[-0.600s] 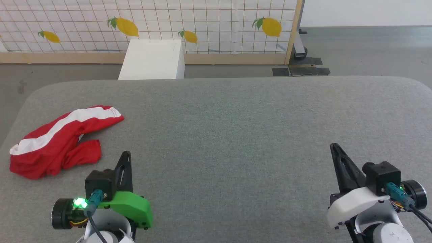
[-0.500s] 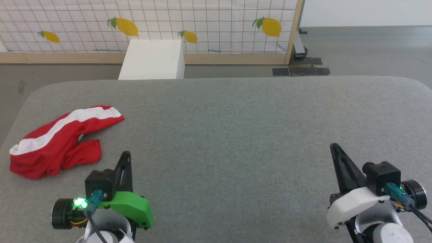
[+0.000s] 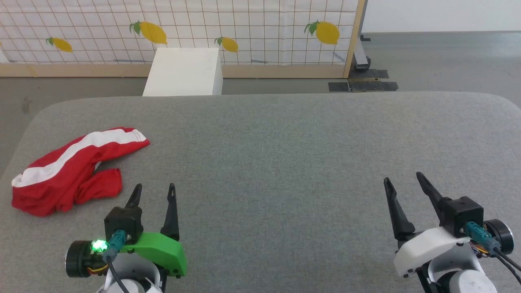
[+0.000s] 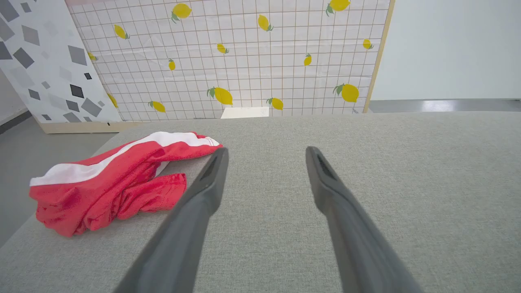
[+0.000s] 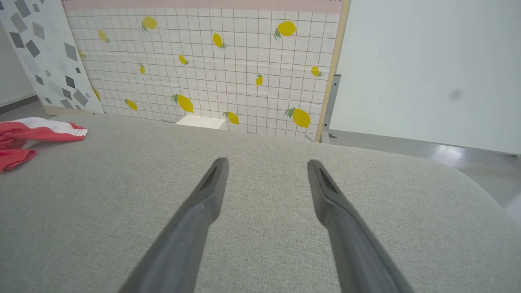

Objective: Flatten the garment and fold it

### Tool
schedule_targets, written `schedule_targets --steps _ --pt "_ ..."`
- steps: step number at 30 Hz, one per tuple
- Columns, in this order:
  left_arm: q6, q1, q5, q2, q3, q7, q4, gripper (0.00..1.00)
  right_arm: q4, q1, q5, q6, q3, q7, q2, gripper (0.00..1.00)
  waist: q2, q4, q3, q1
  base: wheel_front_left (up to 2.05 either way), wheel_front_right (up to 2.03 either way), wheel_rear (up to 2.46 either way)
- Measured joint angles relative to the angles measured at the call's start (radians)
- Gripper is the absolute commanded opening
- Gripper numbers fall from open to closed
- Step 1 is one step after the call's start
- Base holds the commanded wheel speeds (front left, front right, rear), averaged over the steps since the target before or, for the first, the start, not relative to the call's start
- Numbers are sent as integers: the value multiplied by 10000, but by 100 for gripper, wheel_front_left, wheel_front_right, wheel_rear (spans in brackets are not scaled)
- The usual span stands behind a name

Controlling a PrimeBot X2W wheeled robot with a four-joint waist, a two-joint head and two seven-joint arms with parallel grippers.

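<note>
Just opened, on both sides. Half a second back, each pair of long dark fingers pressed together into one blade. Now spread wide on the green-shelled left gripper (image 3: 155, 186) at seven o'clock of the head view and on the white-shelled right gripper (image 3: 402, 177) at four o'clock. Pinching nothing, poised over bare cloth of the broad grey fabric-covered table (image 3: 285, 154). Otherwise no shift: same framing, same wrist positions.

Not yet touched: the bright red thin-fabric shorts with the broad white side stripe (image 3: 69, 171). Lying as before at nine o'clock of the table, close to its left rim, near the left gripper at about ten o'clock from it and well apart from the right gripper. Crumpled, with one leg stretched toward two o'clock, stripe and stitched hem uppermost, and the other leg bunched on the near side.

Reads as readiness for a first grasp, with flattening not begun and folding further off. Probably calls for a short reach by the left arm toward ten o'clock to take a hem or the waistband, and a long crossing toward nine o'clock by the right arm to help pull the cloth taut. Worth minding: thin soft fabric, likely to drag or bunch if pinched through several layers.
</note>
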Motion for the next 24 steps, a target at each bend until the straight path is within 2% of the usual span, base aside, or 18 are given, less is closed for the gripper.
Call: schedule_targets --steps 12,24 --pt "42 -2 -127 0 -48 -228 178 100 251 0 198 0 -8 -265 0 100 0 158 -20 0 0 0 0" --pt "102 -2 -286 6 -63 -493 347 100 485 0 470 0 23 -500 0 100 0 604 -58 0 0 0 0"
